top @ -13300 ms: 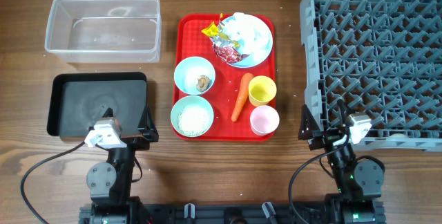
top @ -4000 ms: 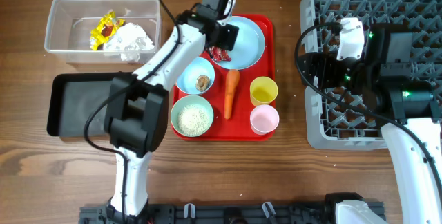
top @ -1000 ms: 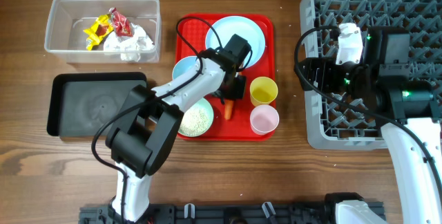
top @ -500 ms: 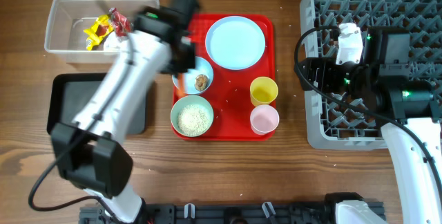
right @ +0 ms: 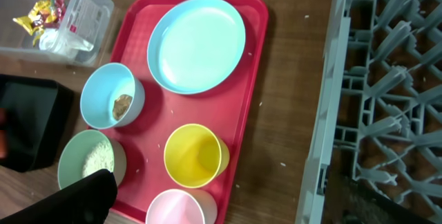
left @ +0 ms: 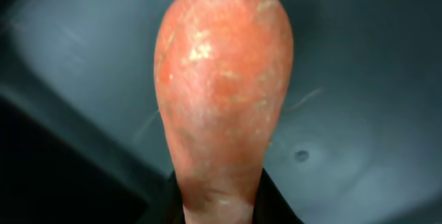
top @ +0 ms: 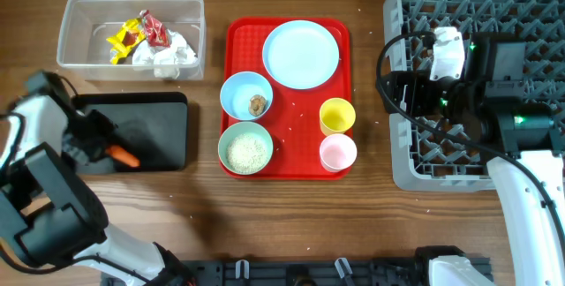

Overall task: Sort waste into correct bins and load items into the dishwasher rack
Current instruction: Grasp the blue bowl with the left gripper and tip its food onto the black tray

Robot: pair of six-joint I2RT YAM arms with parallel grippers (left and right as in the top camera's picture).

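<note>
The carrot (top: 124, 155) is held at its narrower end by the left claw (top: 108, 150). The claw's fingers (left: 280, 207) are pinched narrow on either side of it. In the left wrist view its broad end juts away from the claw, against the dark floor of the black tray (top: 163, 118). From overhead, the carrot is over the tray near its 6 o'clock edge and sticks out of the claw toward 4 o'clock. Whether it touches the floor I cannot tell. The black tray lies at 9 o'clock on the counter (top: 291, 224). Just at its 12 o'clock stands the tub (top: 88, 56), which holds a yellow wrapper (top: 119, 41), a red wrapper (top: 153, 28) and tissue (top: 169, 55) bunched toward its 3 o'clock end. The red tray (top: 291, 114) is at the counter's middle, at 3 o'clock from both bins. It carries the plate (top: 302, 53) at its 12 o'clock end and a bowl (top: 240, 92) with a brown lump (top: 258, 105) at 9 o'clock. A second bowl (top: 245, 131) with rice (top: 246, 152) is at 7 o'clock, the yellow cup (top: 336, 116) at 3 o'clock and the pink cup (top: 338, 153) at 5 o'clock. The rack (top: 503, 12) fills the counter's 3 o'clock side. The right claw (top: 395, 87) hangs over the rack's 9 o'clock edge with its fingers spread wide and nothing between them.
</note>
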